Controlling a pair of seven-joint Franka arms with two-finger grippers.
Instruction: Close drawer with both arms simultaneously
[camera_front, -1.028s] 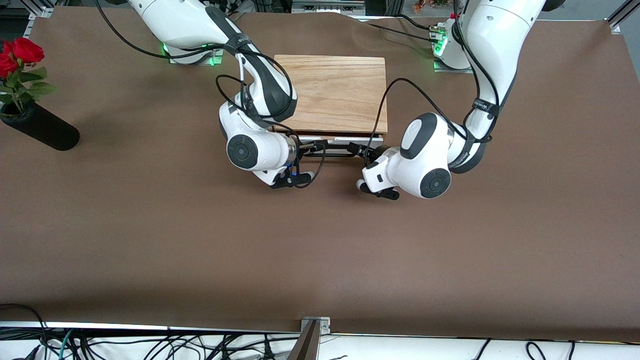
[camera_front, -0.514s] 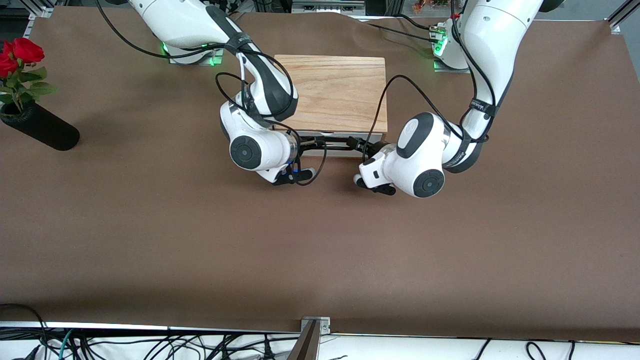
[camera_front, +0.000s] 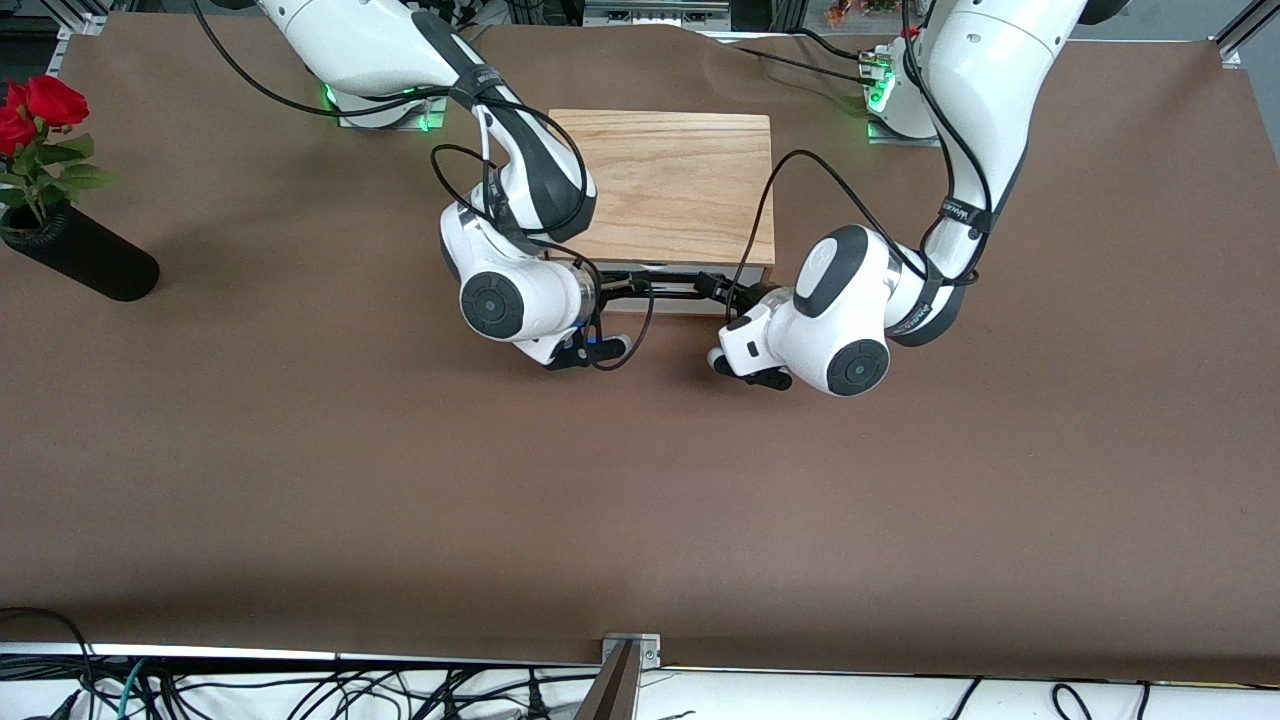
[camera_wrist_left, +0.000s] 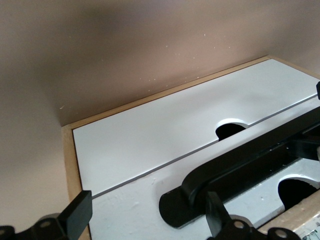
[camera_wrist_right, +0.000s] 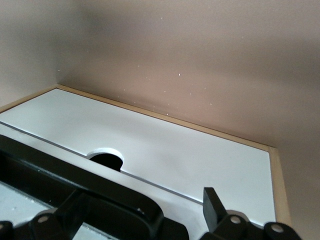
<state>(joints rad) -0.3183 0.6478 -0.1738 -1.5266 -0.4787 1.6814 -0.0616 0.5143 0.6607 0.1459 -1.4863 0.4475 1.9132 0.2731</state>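
Observation:
The oak-grain box (camera_front: 662, 185) stands between the two arm bases. The drawer's white front panel (camera_front: 668, 304) sits flush in the box face, and its black handle (camera_front: 668, 290) runs across it. My right gripper (camera_front: 640, 288) and left gripper (camera_front: 712, 288) are in front of the drawer, one at each end of the handle. In the left wrist view the open gripper (camera_wrist_left: 147, 220) straddles the handle's end (camera_wrist_left: 200, 190) against the white panel (camera_wrist_left: 130, 220). In the right wrist view the open gripper (camera_wrist_right: 135, 220) straddles the other end (camera_wrist_right: 120, 205).
A black vase with red roses (camera_front: 75, 255) lies toward the right arm's end of the table. The brown table surface (camera_front: 640, 500) spreads out nearer the front camera. Cables loop around both wrists.
Over the last second both grippers moved toward the box and the drawer front slid in with them. In the last half second nothing visibly moved.

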